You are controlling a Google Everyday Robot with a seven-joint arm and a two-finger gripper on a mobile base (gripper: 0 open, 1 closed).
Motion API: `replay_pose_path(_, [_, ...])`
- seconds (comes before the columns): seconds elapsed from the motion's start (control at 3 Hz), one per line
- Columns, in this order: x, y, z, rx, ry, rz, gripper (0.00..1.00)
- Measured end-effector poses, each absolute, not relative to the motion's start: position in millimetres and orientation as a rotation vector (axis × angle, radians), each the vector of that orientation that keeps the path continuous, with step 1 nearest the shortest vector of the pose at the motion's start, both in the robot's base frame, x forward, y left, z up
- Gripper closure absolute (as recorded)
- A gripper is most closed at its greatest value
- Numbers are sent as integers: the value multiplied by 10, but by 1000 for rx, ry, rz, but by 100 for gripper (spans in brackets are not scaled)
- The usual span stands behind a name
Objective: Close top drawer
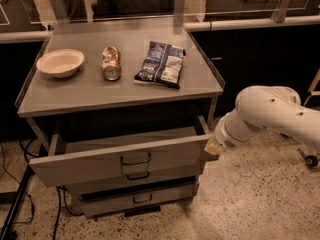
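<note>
Broadly, setting: a grey metal cabinet (pixel 30 109) with three drawers stands on a speckled floor (pixel 250 204); a glass-panelled rail (pixel 250 24) runs behind it.
Top drawer (pixel 85 164): pulled out and open. Its front panel stands well forward of the cabinet frame, and a strip of bare interior shows behind it.
Drawer handle (pixel 135 159): a dark loop at the centre of the front panel, with nothing touching it.
Lower drawers: the middle drawer (pixel 165 173) and bottom drawer (pixel 115 203) sit further back under the open one, each with a smaller handle.
Gripper (pixel 212 149): at the right end of the top drawer's front panel, with its tan tip against the panel's outer corner. Whether it is apart or together cannot be told.
Arm (pixel 270 114): a white, rounded casing that enters from the right edge and slopes down-left to the drawer corner.
Cabinet top, left to right: a shallow cream bowl (pixel 60 62); a dented gold-toned can (pixel 111 63) lying on its side, end toward the camera; and a blue-and-white snack bag (pixel 161 64) lying flat.
Labels and writing: the can and bag carry printing, but no brand or word can be read.
Floor at left: dark cables (pixel 25 204) trail beside the cabinet's foot.
</note>
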State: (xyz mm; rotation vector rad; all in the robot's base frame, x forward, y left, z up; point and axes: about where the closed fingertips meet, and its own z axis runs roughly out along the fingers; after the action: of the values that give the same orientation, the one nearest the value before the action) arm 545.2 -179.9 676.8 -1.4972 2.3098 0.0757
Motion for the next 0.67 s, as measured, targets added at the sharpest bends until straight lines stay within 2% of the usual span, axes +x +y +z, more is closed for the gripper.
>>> replay_pose_path(0.67, [5617, -1783, 6749, -1463, 2323, 34, 100])
